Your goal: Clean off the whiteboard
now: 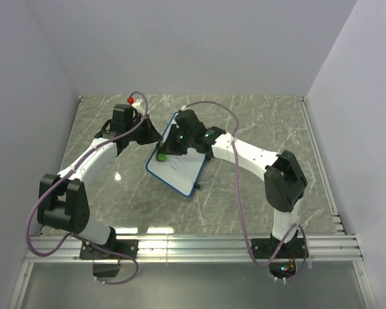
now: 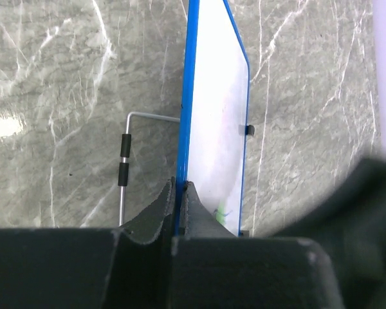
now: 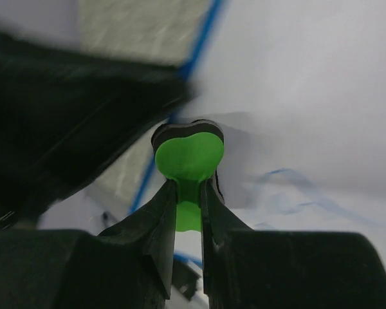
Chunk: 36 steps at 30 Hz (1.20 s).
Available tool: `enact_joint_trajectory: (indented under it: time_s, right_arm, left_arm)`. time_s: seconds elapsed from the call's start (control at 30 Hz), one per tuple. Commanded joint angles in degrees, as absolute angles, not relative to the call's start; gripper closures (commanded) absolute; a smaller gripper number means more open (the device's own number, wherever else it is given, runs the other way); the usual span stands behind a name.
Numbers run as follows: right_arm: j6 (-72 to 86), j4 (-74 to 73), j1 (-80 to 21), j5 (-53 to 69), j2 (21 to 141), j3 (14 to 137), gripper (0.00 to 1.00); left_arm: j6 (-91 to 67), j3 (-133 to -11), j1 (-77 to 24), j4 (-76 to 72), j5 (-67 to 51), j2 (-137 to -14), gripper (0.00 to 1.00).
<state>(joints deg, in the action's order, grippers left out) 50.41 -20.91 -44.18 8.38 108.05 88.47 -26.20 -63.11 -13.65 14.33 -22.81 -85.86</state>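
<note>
Right tool [image 3: 188,187] pinches green eraser [image 3: 188,158] against whiteboard [image 3: 296,84]

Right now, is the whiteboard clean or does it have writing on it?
Not clean. Faint blue strokes show on the whiteboard beside the green eraser in the right gripper.

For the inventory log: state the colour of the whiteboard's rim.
Blue. The rim of the whiteboard shows best in the left wrist view.

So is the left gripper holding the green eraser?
No, the left gripper clamps the whiteboard by its rim; the green eraser sits in the right gripper.
</note>
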Motion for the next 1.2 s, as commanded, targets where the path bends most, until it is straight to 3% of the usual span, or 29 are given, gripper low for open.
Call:
enact_joint_trajectory:
  time_s: [0.0, 0.37, 0.63, 0.83, 1.17]
  right_arm:
    - [54.4, -14.2, -47.2, 15.7, 106.2, 87.8, 1.0]
    - [53.5, -15.6, -46.7, 12.1, 104.3, 81.0, 1.0]
    - [51.2, -25.1, -43.9, 0.1, 103.7, 76.1, 1.0]
    - [50.7, -25.8, -42.8, 0.1, 108.5, 69.9, 1.0]
    - [53.4, -27.6, -42.9, 0.3, 104.2, 58.5, 1.0]
  left_arm:
    - [-26.5, -61.3, -15.7, 14.9, -22.3, -85.6, 1.0]
    - [-26.1, -62.0, -15.9, 15.8, -21.3, -85.2, 1.0]
    - [-25.8, -61.6, -15.9, 16.1, -21.4, -84.9, 1.0]
    - [-25.2, -63.5, -15.9, 17.5, -21.2, -85.1, 1.0]
    - [-25.4, -63.7, -15.9, 17.1, -21.1, -85.3, 1.0]
